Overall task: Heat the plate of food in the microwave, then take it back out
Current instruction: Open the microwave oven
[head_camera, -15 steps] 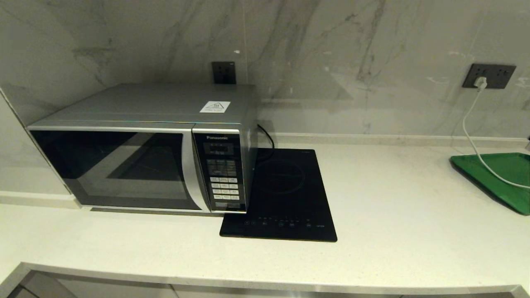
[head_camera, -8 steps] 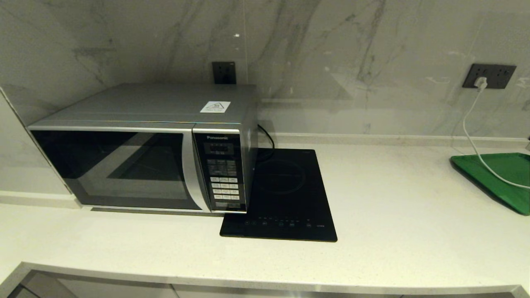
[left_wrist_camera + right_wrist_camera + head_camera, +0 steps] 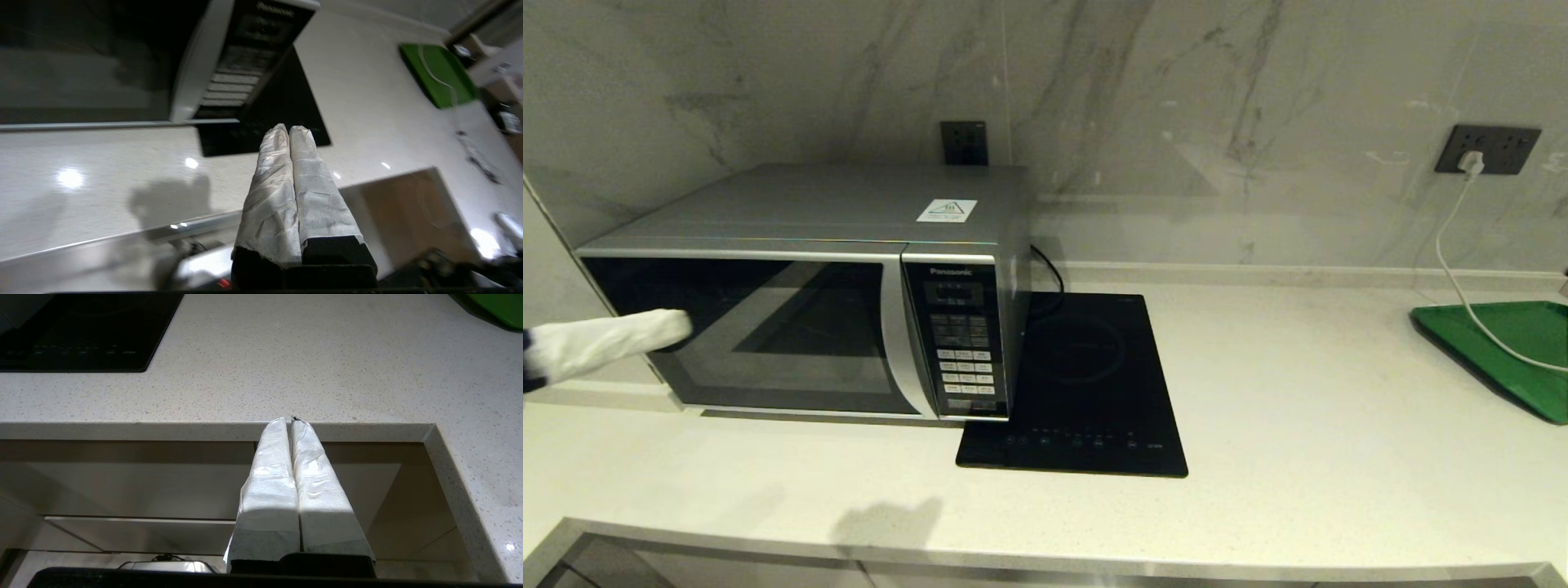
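The silver-grey Panasonic microwave stands on the left of the counter with its dark glass door closed; its curved handle strip and black keypad face me. My left gripper, wrapped in white, comes in from the left edge and hangs in front of the door's left part, shut and holding nothing. In the left wrist view the left gripper points past the microwave. My right gripper is shut and empty, parked below the counter's front edge. The plate of food is out of view.
A flat black glass cooktop lies right of the microwave. A green tray sits at the counter's right edge with a white cable running over it from a wall socket. The marble wall stands close behind.
My left gripper has come into the head view from the left and now hangs before the microwave door; its shadow falls on the counter's front. Nothing else has moved.
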`<state>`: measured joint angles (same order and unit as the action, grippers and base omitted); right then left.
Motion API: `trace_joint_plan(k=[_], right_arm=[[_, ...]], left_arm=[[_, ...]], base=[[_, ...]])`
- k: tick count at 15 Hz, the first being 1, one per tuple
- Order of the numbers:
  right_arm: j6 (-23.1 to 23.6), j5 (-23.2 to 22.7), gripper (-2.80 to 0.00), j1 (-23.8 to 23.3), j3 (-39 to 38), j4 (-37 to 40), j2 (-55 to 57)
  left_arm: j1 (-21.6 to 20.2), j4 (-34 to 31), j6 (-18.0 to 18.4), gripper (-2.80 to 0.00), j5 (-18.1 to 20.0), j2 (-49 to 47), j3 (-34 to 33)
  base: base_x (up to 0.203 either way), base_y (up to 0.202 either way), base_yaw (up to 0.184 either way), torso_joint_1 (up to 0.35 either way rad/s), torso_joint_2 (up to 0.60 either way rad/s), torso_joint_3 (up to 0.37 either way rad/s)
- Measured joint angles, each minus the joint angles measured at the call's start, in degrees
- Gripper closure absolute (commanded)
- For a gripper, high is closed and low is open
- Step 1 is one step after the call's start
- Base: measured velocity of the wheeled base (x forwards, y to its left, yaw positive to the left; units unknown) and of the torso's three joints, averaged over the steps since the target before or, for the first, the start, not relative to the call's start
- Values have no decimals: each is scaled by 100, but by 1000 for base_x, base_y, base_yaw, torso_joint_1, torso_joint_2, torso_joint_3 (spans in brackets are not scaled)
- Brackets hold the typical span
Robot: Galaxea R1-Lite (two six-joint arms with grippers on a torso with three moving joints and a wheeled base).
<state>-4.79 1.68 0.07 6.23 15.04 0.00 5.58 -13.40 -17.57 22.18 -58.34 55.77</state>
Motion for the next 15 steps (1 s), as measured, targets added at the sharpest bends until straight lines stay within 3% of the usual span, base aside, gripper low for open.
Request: trace_joint_plan(k=[2,5,7,9,10,13,15], right_arm=[[0,0,0,2,0,0,0],[-2,0,0,-2,0,0,0],[-2,2,0,2,0,0,0],[-2,2,0,2,0,0,0],[-1,2,0,0,0,0,0],[-2,0,0,2,0,0,0],[-2,5,0,0,0,-2,0]], left_arm=[[-274,226,-174,0,1008,-899,279],[-1193,802,78,0,2957,-1774,437],[-1844,918,696,0,4246,-2184,388],[-2264,896,1573,0,5092,-2518,283],[-2372,837,1840,-280,5180,-2622,224],[-2563,822,2275,-280,5207,-2804,-70],[-2564,817,2345,-280,5226,-2924,-197]], base=[[0,0,0,0,0,0],[0,0,0,0,0,0],[0,0,0,0,0,0],[0,0,0,0,0,0],[0,0,0,0,0,0],[0,0,0,0,0,0],[0,0,0,0,0,0]])
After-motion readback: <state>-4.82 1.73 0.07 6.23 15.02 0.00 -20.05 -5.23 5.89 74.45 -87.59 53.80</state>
